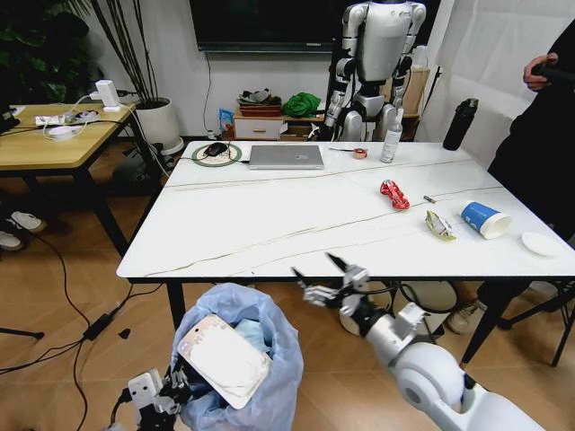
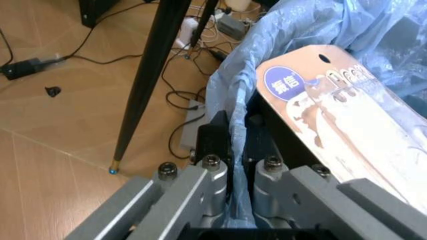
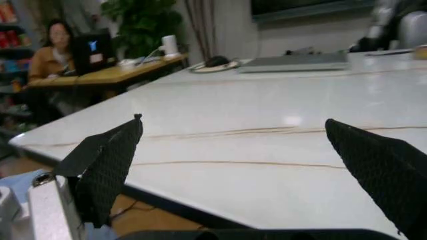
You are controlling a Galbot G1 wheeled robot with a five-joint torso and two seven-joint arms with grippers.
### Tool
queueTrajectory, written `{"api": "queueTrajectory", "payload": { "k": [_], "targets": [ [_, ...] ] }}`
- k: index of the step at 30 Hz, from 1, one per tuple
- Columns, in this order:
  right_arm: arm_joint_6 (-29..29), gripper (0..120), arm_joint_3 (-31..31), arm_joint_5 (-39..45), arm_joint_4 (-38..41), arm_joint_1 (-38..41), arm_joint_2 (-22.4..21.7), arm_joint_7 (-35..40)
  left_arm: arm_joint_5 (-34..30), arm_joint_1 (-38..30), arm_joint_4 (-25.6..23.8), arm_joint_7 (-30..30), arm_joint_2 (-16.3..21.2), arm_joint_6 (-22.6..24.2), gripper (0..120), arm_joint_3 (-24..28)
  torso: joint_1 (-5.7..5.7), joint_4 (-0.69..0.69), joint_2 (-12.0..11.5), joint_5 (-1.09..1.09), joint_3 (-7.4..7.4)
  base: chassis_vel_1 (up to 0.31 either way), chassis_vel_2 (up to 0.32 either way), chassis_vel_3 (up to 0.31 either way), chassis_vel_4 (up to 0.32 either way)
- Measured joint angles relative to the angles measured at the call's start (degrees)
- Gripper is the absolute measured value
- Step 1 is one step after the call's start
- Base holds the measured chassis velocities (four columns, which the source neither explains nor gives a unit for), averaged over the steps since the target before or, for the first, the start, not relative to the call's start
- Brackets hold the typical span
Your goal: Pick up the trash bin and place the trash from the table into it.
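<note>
Spanning the whole room ahead of both claws, the bench (image 1: pixel 269 224) with its white veined top carries what litter remains: a red wrapper (image 1: pixel 393 194), a yellowish wrapper (image 1: pixel 439 225) and a blue-and-white paper cup (image 1: pixel 484 219) lying on its side, all grouped toward the right claw's far right, well beyond its reach as it now stands. A silver laptop (image 1: pixel 287 157) lies at the far edge, away from the litter.

Below the near edge and to the left, the trash bin (image 1: pixel 241 373), lined with its crinkly blue bag, hangs from the left claw (image 1: pixel 160 398), whose fingers are clamped together on the bag's rim; the left wrist view shows the blue film pinched between them (image 2: pixel 235 150). A flat white pouch (image 1: pixel 223 360) lies across the bin's mouth, sticking partly out.

The right claw (image 1: pixel 316 277) hovers just in front of the bench's near edge, at about the height of the top, its two black fingers (image 3: pixel 107 165) spread wide apart and empty.

The governing relation: the nearest litter, the red wrapper, lies ahead and to the right of the right claw, its long axis running roughly away from the robot. The right arm is clearly the nearer one, while the bin sits to that claw's left and below, so any piece taken would probably have to travel back across the near edge.
</note>
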Motion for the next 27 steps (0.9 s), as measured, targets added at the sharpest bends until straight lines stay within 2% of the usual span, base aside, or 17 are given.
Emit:
{"api": "queueTrajectory", "payload": {
  "k": [2, 4, 6, 8, 10, 12, 17, 23, 27],
  "targets": [
    [1.8, 100, 4.09, -0.44, -0.32, -2.67, 0.73, -1.0, -0.09, -0.25, 0.0, 0.01, 0.34, -0.01, 0, 0.04, 0.0, 0.0, 0.0, 0.0, 0.0, 0.0, 0.0, 0.0, 0.0],
    [3.99, 100, 11.78, -1.88, -1.2, -7.54, 2.0, -4.61, -0.2, -0.66, 0.22, 0.01, 1.18, -0.02, 0, 0.1, 0.0, -0.02, 0.0, 0.0, 0.0, 0.0, 0.0, 0.0, 0.0],
    [4.76, 100, 13.77, -2.24, -1.66, -8.76, 2.46, -6.31, -0.2, -0.78, 0.32, 0.01, 1.36, -0.03, 0, 0.16, 0.0, 0.0, 0.0, -0.02, 0.0, 0.0, 0.0, 0.0, 0.0],
    [6.63, 100, 17.97, -2.82, -3.31, -11.24, 3.99, -11.36, -0.21, -1.08, 0.63, 0.03, 1.63, -0.08, 0, 0.28, 0.0, -0.02, 0.0, -0.01, 0.0, 0.0, 0.0, 0.0, 0.0],
    [10.28, 100, 24.26, -4.34, -7.72, -13.79, 9.22, -17.85, -0.21, -1.44, 1.43, 0.06, 1.49, -0.4, 0, 0.78, 0.0, -0.01, 0.0, 0.0, 0.0, 0.0, 0.0, 0.0, 0.0],
    [10.98, 100, 25.46, -4.78, -8.58, -14.47, 10.84, -18.66, -0.21, -1.44, 1.66, 0.11, 1.45, -0.51, 0, 1.03, 0.0, -0.01, 0.0, 0.01, 0.0, 0.0, 0.0, 0.0, 0.0],
    [13.88, 100, 31.17, -7.09, -10.53, -18.3, 20.39, -22.49, -0.1, -2.13, 2.55, 0.31, 1.91, -0.73, 0, 1.46, 0.0, -0.01, 0.01, -0.01, 0.0, 0.0, 0.0, 0.0, 0.0],
    [15.75, 100, 32.87, -7.56, -11.45, -19.47, 25.63, -24.77, 0.28, -2.1, 3.45, 0.41, 2.19, -0.91, 0, 2.69, 0.0, 0.0, 0.01, -0.02, 0.0, 0.0, 0.0, 0.0, 0.0],
    [16.38, 100, 32.86, -7.61, -11.64, -20.01, 26.69, -25.85, 0.6, -1.93, 3.5, 0.51, 2.19, -1.01, 0, 3.26, 0.0, 0.0, 0.01, -0.02, 0.0, 0.0, 0.0, 0.0, 0.0]
  ]
}}
